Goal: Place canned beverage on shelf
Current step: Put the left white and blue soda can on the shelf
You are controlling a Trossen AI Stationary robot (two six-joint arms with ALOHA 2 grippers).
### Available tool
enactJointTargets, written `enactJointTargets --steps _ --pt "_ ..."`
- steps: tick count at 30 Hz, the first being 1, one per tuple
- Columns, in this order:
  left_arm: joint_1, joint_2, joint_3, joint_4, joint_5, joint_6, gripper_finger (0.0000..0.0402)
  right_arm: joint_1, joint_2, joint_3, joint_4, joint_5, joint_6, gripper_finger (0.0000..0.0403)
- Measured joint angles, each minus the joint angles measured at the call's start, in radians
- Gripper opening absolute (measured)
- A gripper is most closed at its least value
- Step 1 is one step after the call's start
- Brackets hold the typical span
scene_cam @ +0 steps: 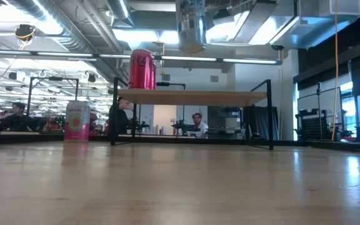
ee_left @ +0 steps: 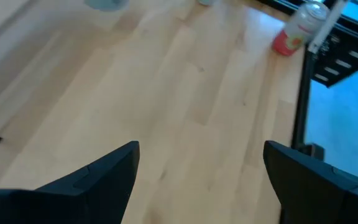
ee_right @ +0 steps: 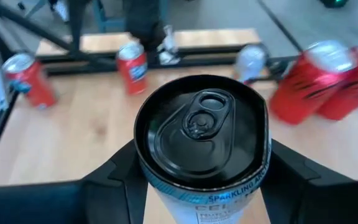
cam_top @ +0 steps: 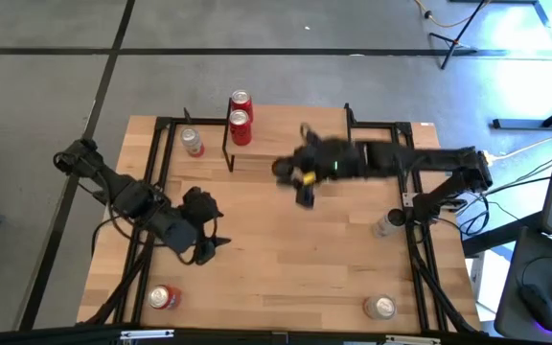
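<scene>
**Can held in front of the shelf, axis upright**

Right hand (ee_right: 201,180) pinches the black-topped can (ee_right: 201,134) upright, in front of the shelf (scene_cam: 192,97), right of the red cans (scene_cam: 142,69); it must still move over the shelf before the drop. Left hand (ee_left: 201,171) spread, well apart over the worktop (cam_top: 286,259).

Robotics lab or open-plan workshop. Low view: exposed ceiling ducts (scene_cam: 74,34), strip lights (scene_cam: 249,60), people seated at desks (scene_cam: 197,124) beyond the wooden table (scene_cam: 180,187). High view: grey concrete floor (cam_top: 46,96), tripod legs (cam_top: 453,38), loose cables (cam_top: 530,172), a computer mouse (cam_top: 537,305).
</scene>
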Motion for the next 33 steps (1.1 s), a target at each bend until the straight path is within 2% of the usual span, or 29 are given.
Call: enactJointTargets --steps 11,14,17,25,33 --pt "0.23 -0.076 0.0 -0.008 0.045 0.132 0.033 -0.383 0.031 0.016 0.101 -0.288 -0.079 0.021" --pt "0.3 -0.106 0.0 -0.012 0.136 0.178 0.033 -0.452 0.063 0.016 0.144 -0.38 -0.078 0.021" --pt "0.357 -0.135 0.0 -0.022 0.173 0.239 0.033 -0.494 0.09 0.016 0.16 -0.451 -0.075 0.021" --pt "0.49 -0.26 -0.04 -0.027 0.268 0.438 0.033 -0.523 0.144 0.016 0.176 -0.442 -0.075 0.021" --pt "0.567 -0.404 -0.186 0.013 0.279 0.471 0.033 -0.52 0.207 0.016 0.235 -0.421 -0.049 0.021"
